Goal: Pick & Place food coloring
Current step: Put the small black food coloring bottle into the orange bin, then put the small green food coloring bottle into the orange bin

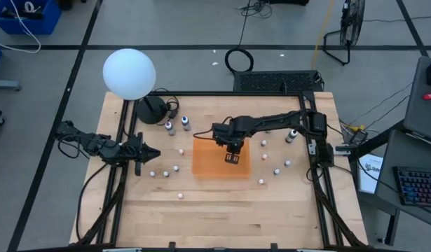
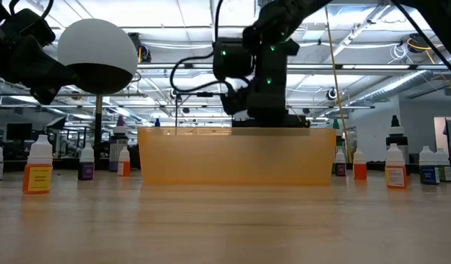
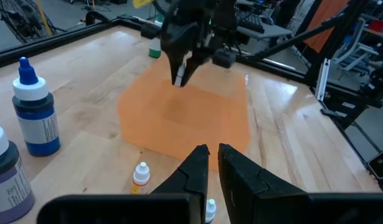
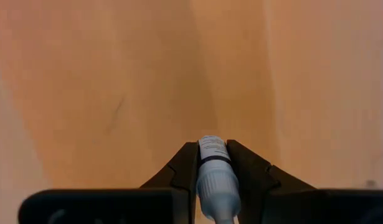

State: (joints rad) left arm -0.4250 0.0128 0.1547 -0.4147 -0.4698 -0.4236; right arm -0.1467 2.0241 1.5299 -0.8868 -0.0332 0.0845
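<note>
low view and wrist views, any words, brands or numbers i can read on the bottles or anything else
None can be read.
Bottle in the right gripper: its label has print, too small to read.
Blue bottle: label text blurred.
Orange-labelled bottle: print too small.
Orange bin: no marking seen.

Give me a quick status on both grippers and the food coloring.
Right gripper shut on small white-capped food coloring bottle, at the orange bin. Left gripper shut, empty, waiting at table's left. Nothing blocking the bin.
</note>
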